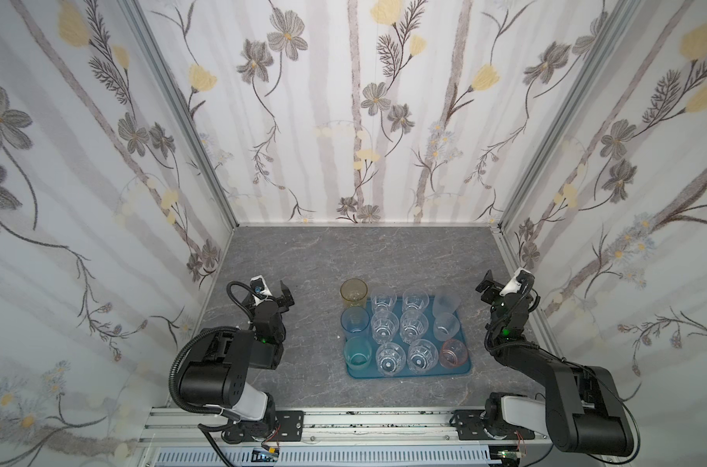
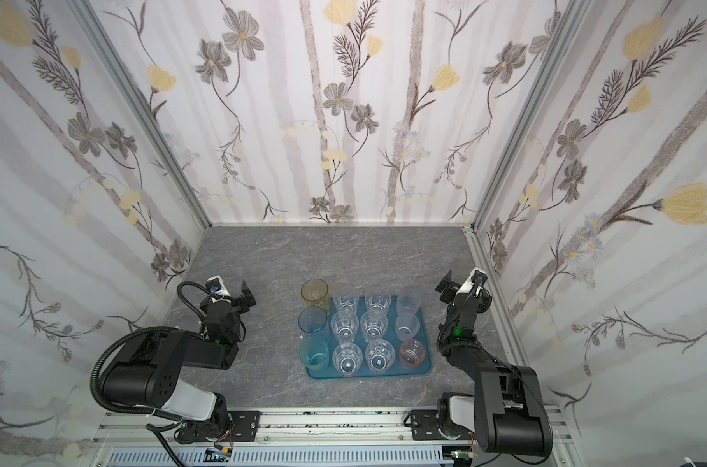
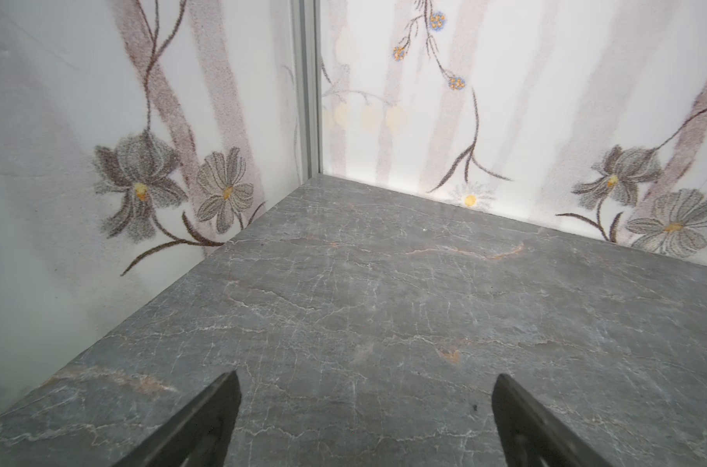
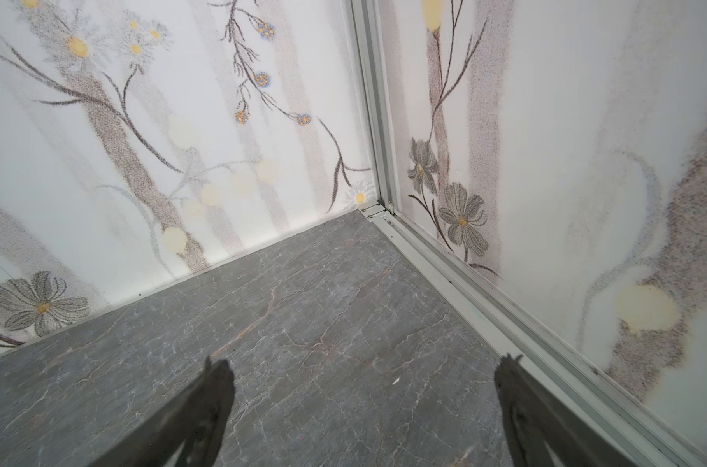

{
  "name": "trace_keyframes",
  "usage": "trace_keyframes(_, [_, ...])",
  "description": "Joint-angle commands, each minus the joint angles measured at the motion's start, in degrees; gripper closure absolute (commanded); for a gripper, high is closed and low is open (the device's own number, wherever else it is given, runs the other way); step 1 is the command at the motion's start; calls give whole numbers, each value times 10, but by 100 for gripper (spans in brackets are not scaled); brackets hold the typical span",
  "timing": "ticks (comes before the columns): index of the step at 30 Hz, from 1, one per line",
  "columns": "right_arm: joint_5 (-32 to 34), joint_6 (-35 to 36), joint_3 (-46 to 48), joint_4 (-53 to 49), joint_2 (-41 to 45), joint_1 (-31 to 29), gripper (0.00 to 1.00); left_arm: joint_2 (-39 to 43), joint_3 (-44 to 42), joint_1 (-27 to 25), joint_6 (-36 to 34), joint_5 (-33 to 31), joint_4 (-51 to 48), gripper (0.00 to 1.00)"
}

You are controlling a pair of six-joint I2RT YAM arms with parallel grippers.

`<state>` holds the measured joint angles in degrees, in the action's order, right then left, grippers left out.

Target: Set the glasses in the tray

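The teal-blue tray [image 1: 467,366] [image 2: 426,368] lies on the grey table between the arms. In it stand several clear faceted glasses [image 1: 385,325] [image 2: 345,324], two frosted ones [image 1: 445,326], a pink one [image 1: 452,353], a teal one [image 1: 357,353] and a light blue one [image 1: 355,319]. An amber glass [image 1: 353,292] [image 2: 314,294] stands at the tray's far left corner, seemingly on the table. My left gripper [image 1: 285,295] [image 3: 368,380] is open, well left of the tray. My right gripper [image 1: 484,285] [image 4: 361,366] is open, right of it. Both wrist views show only bare table.
Flowered wallpaper walls close the table on the left, back and right, with aluminium posts [image 3: 307,89] [image 4: 370,105] in the far corners. A metal rail [image 4: 485,315] runs along the right wall's foot. The arms' bases sit on a rail [image 1: 384,424] at the front.
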<state>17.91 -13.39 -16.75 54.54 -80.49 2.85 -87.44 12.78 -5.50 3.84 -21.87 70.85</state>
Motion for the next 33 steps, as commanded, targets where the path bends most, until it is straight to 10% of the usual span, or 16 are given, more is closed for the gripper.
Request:
trace_keyframes(1, [-8,21,13,54,5,-8,0,-7,8,1,-5,24,47,0])
trace_keyframes(8, [-10,90,74,261,-66,-55,0,-34,-2,16,13,38,81,0])
trace_keyframes(33, [-12,88,68,227,-56,-54,0,-33,-3,22,15,48,81,0])
